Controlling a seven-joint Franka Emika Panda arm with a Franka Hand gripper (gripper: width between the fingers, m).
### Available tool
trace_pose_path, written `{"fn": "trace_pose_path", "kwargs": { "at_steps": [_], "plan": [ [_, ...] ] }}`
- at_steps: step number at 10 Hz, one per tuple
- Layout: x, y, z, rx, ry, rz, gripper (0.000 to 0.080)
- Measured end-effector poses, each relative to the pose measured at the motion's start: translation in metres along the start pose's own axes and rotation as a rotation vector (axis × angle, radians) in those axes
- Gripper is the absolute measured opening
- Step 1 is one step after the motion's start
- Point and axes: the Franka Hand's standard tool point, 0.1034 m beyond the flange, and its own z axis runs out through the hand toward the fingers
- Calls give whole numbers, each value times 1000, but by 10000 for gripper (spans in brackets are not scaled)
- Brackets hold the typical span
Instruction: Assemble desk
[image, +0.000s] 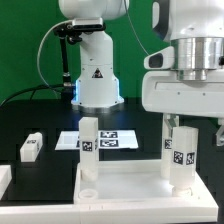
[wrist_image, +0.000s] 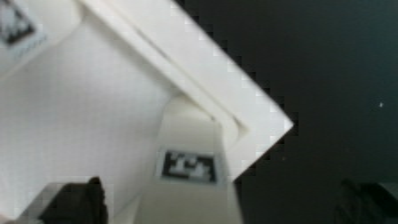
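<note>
- Hanging wide open, gripper has a jaw either side of the leg post at the exterior view's right. No grip, prob lining up to grab it.
- Desk top lies near, 2nd post upright at its left corner.
- Spare leg lies far left.

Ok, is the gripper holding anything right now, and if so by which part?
Nothing is held. The gripper is open, its jaws standing wide on either side of the leg without touching it.
</note>
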Motion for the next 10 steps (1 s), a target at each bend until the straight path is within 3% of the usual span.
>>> {"fn": "trace_pose_path", "kwargs": {
  "at_steps": [1, 2, 3, 5, 6, 7, 8, 10],
  "plan": [
    [-6, 0, 4, -11, -3, -12, 648],
    [-7, 4, 8, -38, -5, -35, 648],
    [-6, 4, 8, -37, -5, -23, 648],
    [-6, 5, 8, -38, -5, -12, 343],
    [-7, 5, 9, -37, -6, 40, 343],
    [-7, 5, 9, -38, -5, 128, 171],
    [-7, 5, 10, -39, -4, 202, 49],
    [-7, 5, 10, -40, -3, 213, 5]
  ]
}}
